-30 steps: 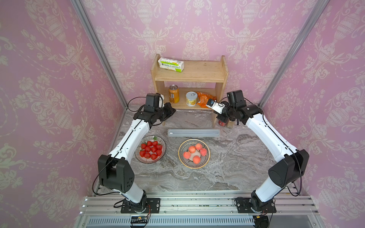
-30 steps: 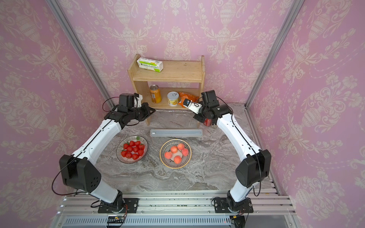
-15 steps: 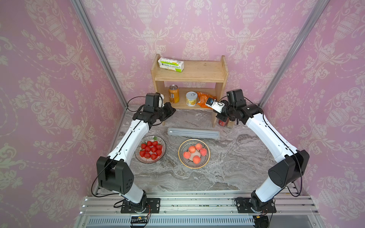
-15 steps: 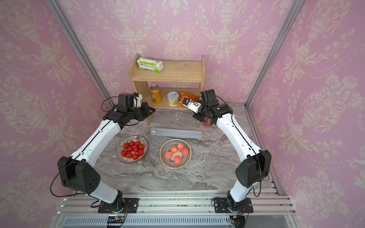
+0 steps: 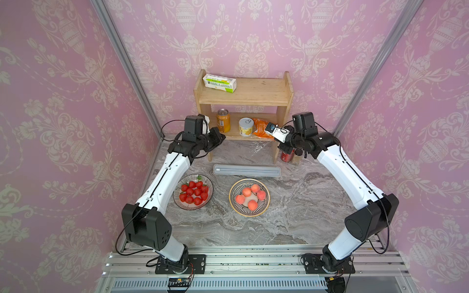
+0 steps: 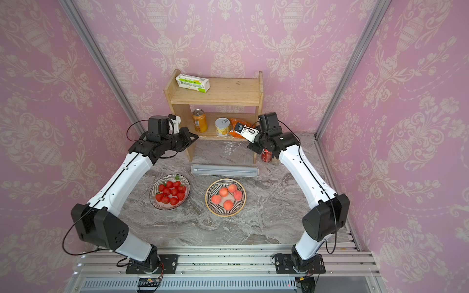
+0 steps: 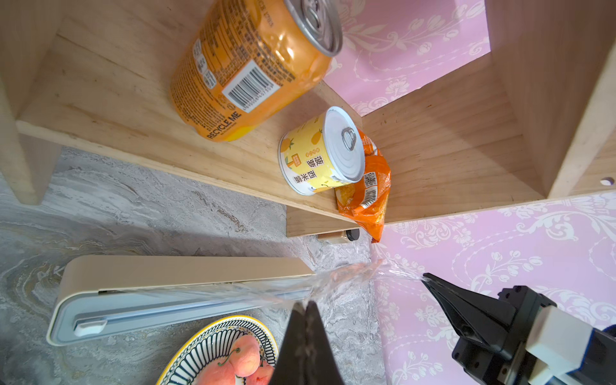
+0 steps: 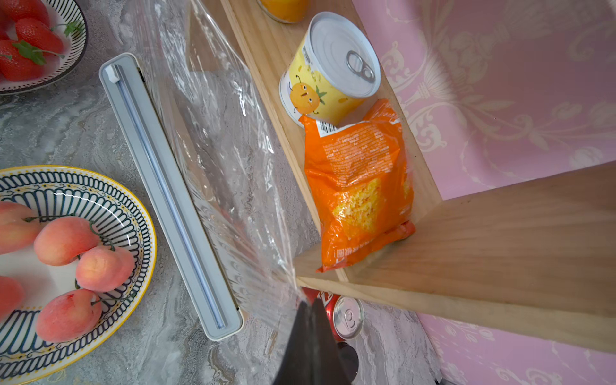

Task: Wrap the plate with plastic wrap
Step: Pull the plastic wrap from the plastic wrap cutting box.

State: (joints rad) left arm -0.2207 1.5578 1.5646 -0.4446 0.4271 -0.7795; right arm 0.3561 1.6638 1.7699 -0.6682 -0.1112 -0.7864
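Overhead view of a grey marble table (image 5: 304,203) with pink wallpaper on three sides. Two robot arms, the left arm (image 5: 172,175) and the right arm (image 5: 347,175), one reaching in from each lower corner.

Two plates at centre frame:
- On the left, the strawberry plate (image 5: 193,208), heaped with red berries.
- On the right, the peach plate (image 5: 250,213), with five peaches.

One long cream dispenser box (image 5: 246,170) just above the plates, grey lid up.

One wooden shelf (image 5: 253,95) at upper centre, with one white-and-green carton (image 5: 219,83) on top. On its lower board, one orange can (image 5: 223,124), one yellow tin (image 5: 246,126) and one orange snack bag (image 5: 261,128). One red can (image 5: 286,156) beside the shelf's right leg.

At the left gripper (image 7: 306,305), jaws fully closed, pinching one corner of the plastic wrap (image 8: 216,133). At the right gripper (image 8: 310,303), jaws likewise clamped tight on the other corner. Clear crinkled film stretched from the box up to both grippers, in front of the shelf's lower board, apart from both plates.
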